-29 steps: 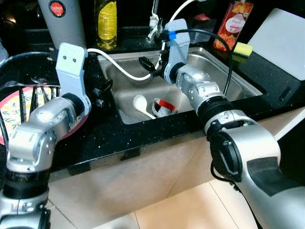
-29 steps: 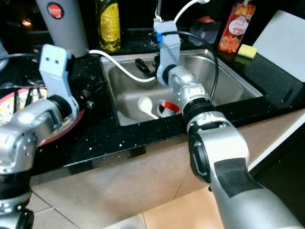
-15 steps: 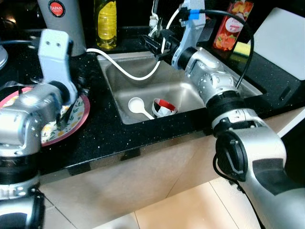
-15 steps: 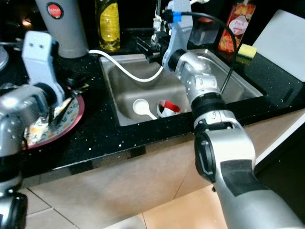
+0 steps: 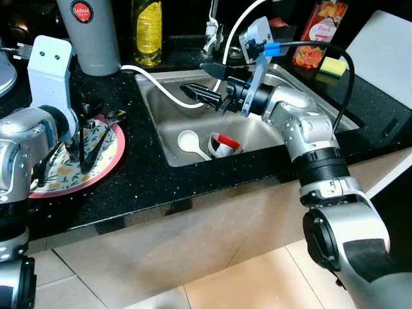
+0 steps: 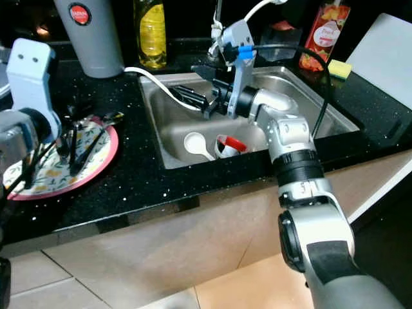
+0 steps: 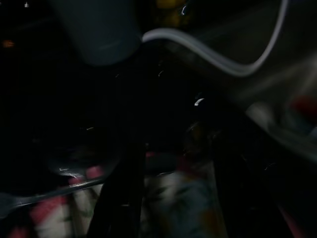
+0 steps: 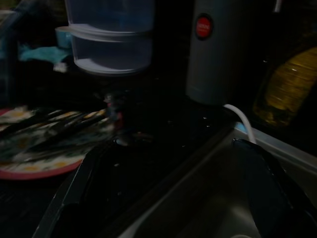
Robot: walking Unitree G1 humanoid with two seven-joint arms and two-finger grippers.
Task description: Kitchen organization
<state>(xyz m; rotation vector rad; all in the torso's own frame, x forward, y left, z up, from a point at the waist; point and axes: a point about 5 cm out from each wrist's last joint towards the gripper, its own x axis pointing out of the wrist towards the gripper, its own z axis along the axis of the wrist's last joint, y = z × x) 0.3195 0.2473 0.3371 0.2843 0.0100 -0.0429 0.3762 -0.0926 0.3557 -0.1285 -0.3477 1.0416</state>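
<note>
A floral plate with a red rim (image 5: 106,161) lies on the black counter to the left of the steel sink (image 5: 159,122). My left gripper (image 5: 80,159) stands open over it, its fingers (image 7: 124,198) pointing nearly level toward the back of the counter. Dark utensil-like shapes lie on the plate; I cannot make them out. In the sink are a white spoon (image 5: 187,140) and a red-and-white cup (image 5: 222,145) on its side. My right gripper (image 5: 193,77) hovers open above the sink's left part, pointing left, holding nothing.
A white cable (image 5: 161,87) crosses the sink's back left corner. Along the back stand a grey flask (image 5: 90,32), a yellow bottle (image 5: 145,29), the tap (image 5: 211,29), a red carton (image 5: 318,32) and a yellow sponge (image 5: 331,65). A white board (image 5: 386,51) leans far right.
My right gripper has risen a little above the sink and turned to point left. My left arm has drawn back, leaving the plate visible with the fingers over it.
</note>
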